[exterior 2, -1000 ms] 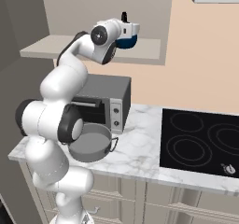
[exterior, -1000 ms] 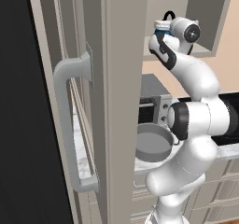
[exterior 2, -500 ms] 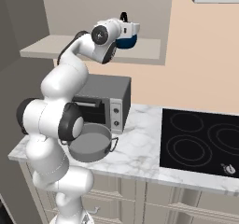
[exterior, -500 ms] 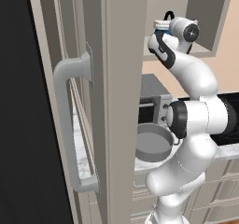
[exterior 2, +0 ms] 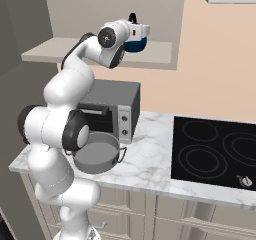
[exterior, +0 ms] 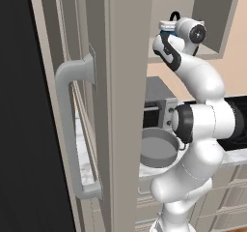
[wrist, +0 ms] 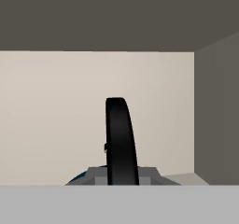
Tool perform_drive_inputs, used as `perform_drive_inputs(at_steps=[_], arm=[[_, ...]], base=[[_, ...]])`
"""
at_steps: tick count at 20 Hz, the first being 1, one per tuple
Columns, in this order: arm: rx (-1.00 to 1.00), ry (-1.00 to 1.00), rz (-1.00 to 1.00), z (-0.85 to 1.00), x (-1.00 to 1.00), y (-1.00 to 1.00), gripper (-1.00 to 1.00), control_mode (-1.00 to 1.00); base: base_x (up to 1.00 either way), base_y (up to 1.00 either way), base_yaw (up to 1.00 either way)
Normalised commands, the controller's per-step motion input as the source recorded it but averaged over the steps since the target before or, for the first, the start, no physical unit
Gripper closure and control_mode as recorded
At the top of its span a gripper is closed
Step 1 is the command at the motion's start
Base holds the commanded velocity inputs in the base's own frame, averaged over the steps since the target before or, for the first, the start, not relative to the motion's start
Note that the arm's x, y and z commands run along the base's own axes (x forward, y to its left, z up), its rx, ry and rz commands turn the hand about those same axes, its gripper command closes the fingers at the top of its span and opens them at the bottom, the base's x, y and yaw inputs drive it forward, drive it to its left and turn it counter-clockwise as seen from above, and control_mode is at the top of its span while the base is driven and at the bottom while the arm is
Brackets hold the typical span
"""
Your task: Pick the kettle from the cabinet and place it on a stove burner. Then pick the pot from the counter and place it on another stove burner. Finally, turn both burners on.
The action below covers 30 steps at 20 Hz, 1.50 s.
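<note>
Kettle [exterior 2: 136, 44] sits gripped by its handle in your closed pincer [exterior 2: 134, 30], inside the cabinet [exterior 2: 100, 51]; pot [exterior 2: 96, 153] at seven o'clock and burners [exterior 2: 200, 146] await.

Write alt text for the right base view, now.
White robot arm reaches up into the open wall cabinet, its claw shut on the dark-blue kettle. Below on the marble counter sit a toaster oven, a grey pot and the black cooktop.

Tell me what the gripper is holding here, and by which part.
The gripper is shut on the kettle, gripping its black arched top handle.
</note>
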Motion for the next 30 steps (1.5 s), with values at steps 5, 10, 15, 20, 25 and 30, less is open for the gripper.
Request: perform_drive_inputs(at_steps=[5, 10, 15, 20, 25, 30], arm=[[0.00, -0.01, 0.00, 0.00, -0.06, 0.00, 1.00, -1.00], [0.00, -0.01, -0.04, 0.00, -0.27, 0.00, 1.00, -1.00], [0.01, 0.00, -0.09, 0.07, -0.53, 0.00, 1.00, -1.00], [0.02, 0.01, -0.09, 0.16, -0.56, 0.00, 1.00, -1.00], [0.01, 0.01, -0.07, 0.15, -0.49, 0.00, 1.00, -1.00], [0.01, 0.00, -0.04, 0.02, -0.47, 0.00, 1.00, -1.00]], base=[[0.00, 0.00, 0.00], [0.00, 0.00, 0.00], [0.00, 0.00, 0.00], [0.00, 0.00, 0.00], [0.00, 0.00, 0.00], [0.00, 0.00, 0.00]])
